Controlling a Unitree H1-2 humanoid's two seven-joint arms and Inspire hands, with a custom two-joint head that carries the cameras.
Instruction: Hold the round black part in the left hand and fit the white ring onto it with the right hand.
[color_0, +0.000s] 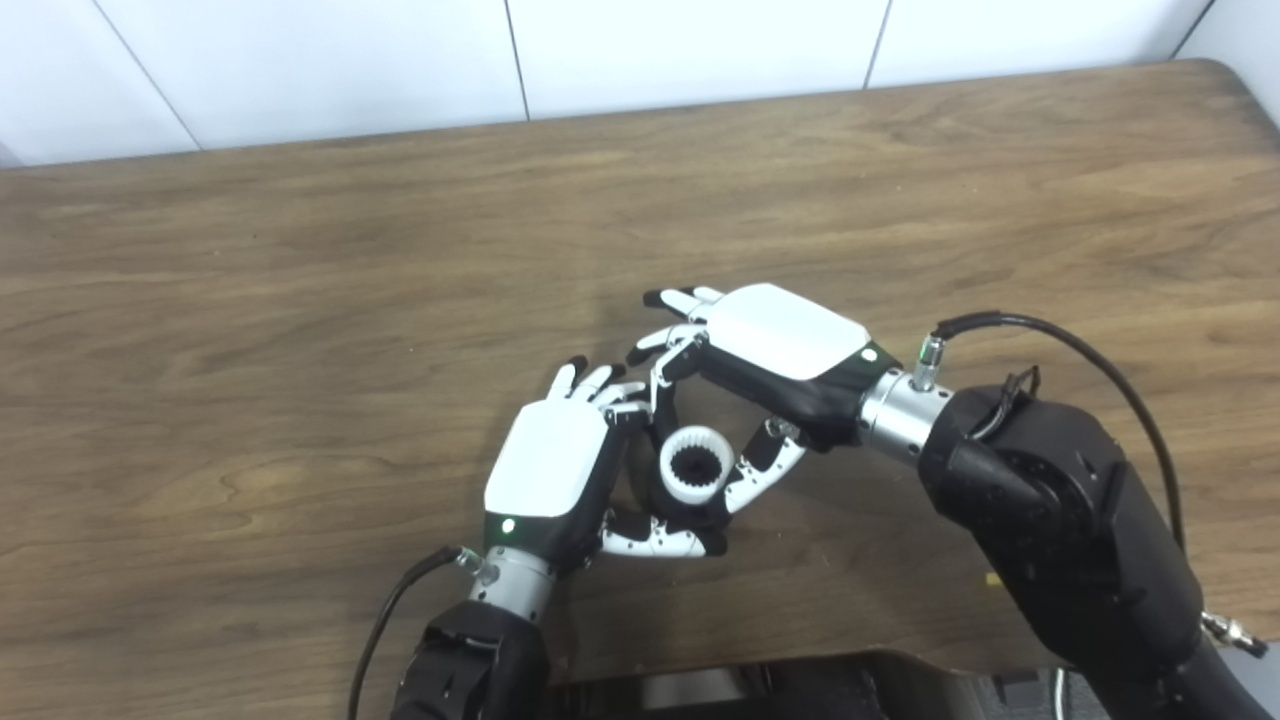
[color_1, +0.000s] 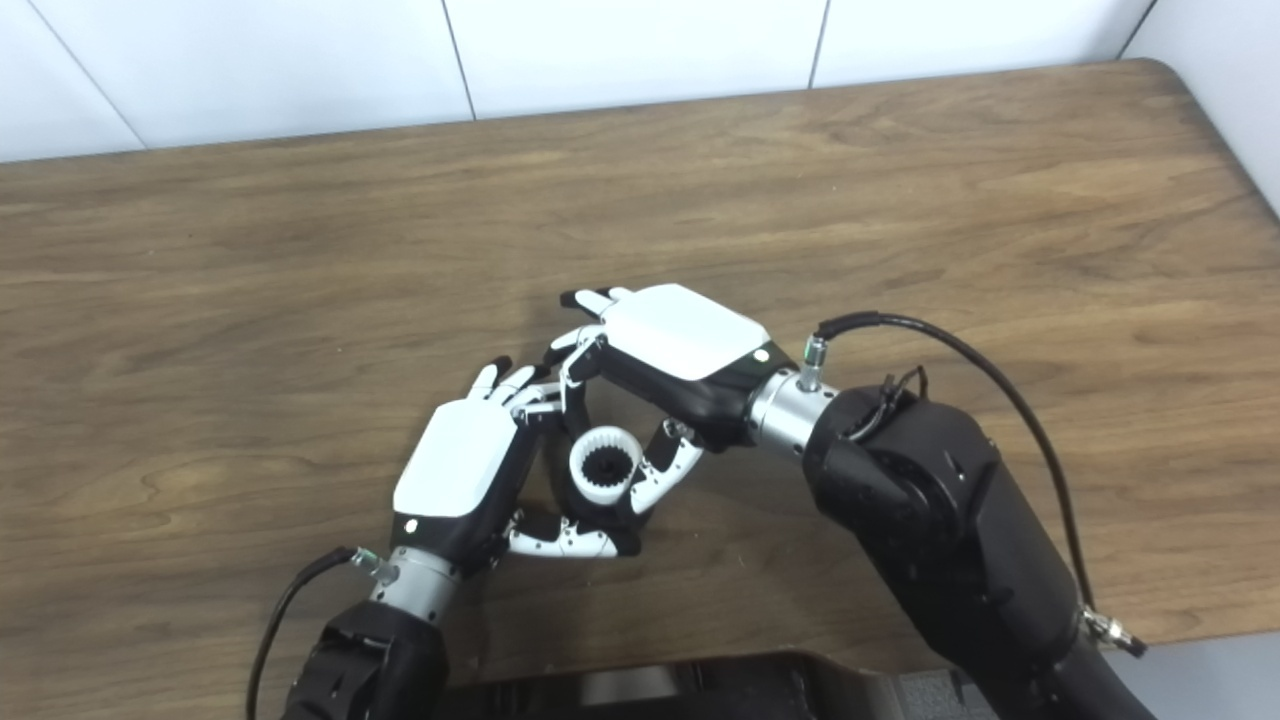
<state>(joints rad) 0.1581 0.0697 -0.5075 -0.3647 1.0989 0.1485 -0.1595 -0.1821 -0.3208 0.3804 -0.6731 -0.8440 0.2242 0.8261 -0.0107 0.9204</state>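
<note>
The white ring (color_0: 697, 463) sits on top of the round black part (color_0: 703, 508), whose black toothed centre shows through the ring's hole. My left hand (color_0: 555, 470) is shut on the black part from the left, with its thumb under the part's near side. My right hand (color_0: 780, 345) reaches in from the right and touches the ring with only its thumb. Both hands meet low over the wooden table (color_0: 300, 300), near its front edge. The black part's lower body is mostly hidden by the fingers. The ring also shows in the right eye view (color_1: 607, 462).
A black cable (color_0: 1080, 350) loops from the right wrist over the forearm. A second cable (color_0: 385, 610) hangs from the left wrist. The table's front edge (color_0: 800, 665) lies just below the hands. A white tiled wall (color_0: 640, 50) stands behind the table.
</note>
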